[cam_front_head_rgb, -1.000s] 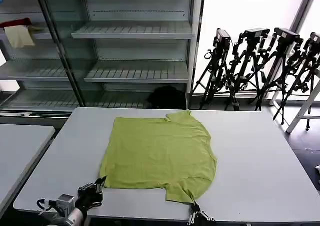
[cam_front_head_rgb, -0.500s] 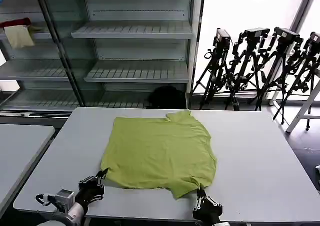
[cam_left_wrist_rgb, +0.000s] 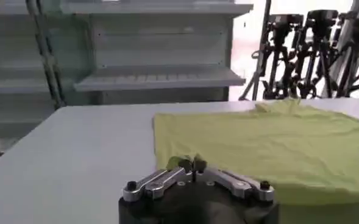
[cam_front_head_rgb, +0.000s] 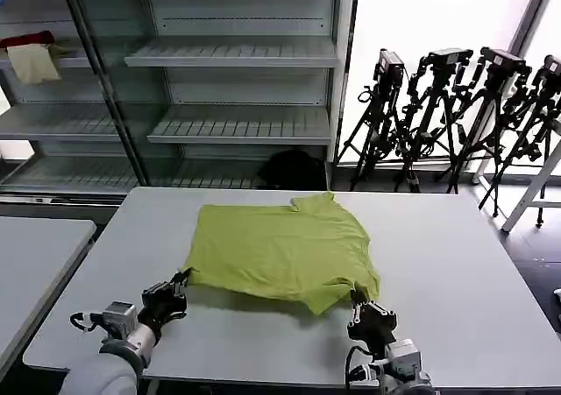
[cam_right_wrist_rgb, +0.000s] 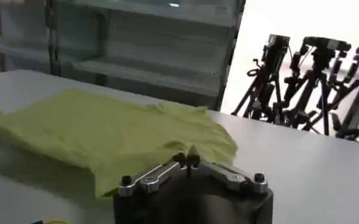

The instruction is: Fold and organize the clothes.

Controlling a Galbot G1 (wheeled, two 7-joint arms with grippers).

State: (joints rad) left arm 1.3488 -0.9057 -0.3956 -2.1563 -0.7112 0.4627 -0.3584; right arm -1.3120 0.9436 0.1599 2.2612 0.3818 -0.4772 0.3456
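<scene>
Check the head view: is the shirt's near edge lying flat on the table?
No, both grippers hold the shirt's near corners raised, and a shadow lies beneath.

From where I stand, no lettering, label or number can be read anywhere, and the T-shirt (cam_front_head_rgb: pixel 282 253) seems plain side up.

Head view high, facing table (cam_front_head_rgb: pixel 456 281), wrist views low, sharing shelves (cam_front_head_rgb: pixel 237 53).

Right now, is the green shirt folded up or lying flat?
Mostly flat. The T-shirt is spread on the table, with each hand, left and right, pinching its lifted near edge.
</scene>
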